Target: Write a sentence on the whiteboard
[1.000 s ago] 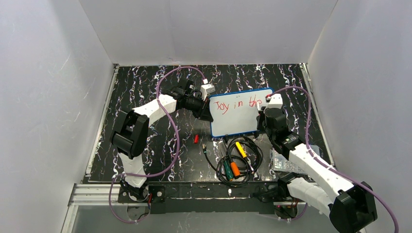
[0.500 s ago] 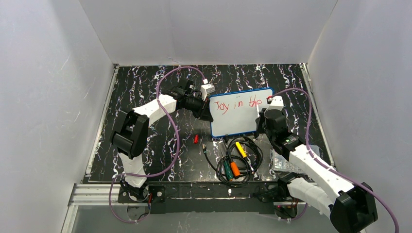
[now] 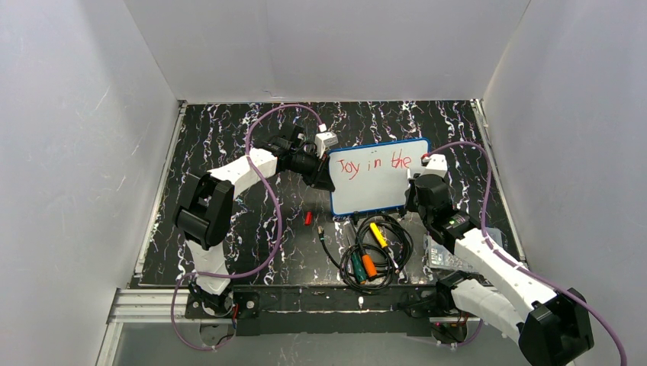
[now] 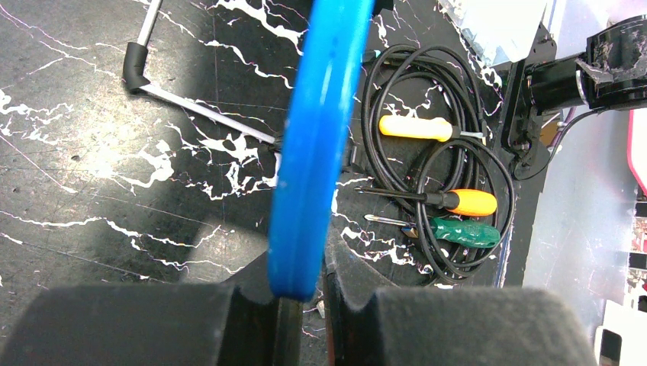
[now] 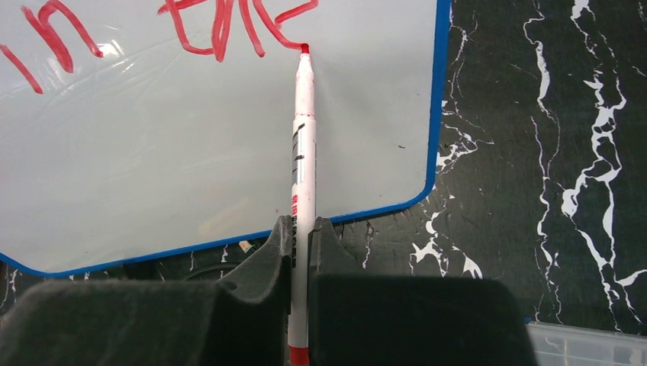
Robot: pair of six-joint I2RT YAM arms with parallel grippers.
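The marker (image 5: 303, 137), clenched in my right pincer (image 5: 300, 229), has just closed the "e", so the sentence (image 3: 374, 162) now reads "Joy in the". My left pincer (image 4: 301, 296) clamps the 9 o'clock rim of the whiteboard (image 3: 370, 192), which sits toward 1 o'clock on the table. I judge one word remains.

sentence (image 3: 374, 162) on whiteboard (image 3: 374, 194), red handwriting: "Joy in the", single line along the top. right wrist view catches only "in" and "the". marker (image 5: 303, 152) barrel has small red print, too small to read.

The blue-rimmed whiteboard (image 3: 371, 192) tilts just beyond the black cable (image 4: 366, 114). The sentence (image 3: 374, 162), in red, reads "Joy in the".
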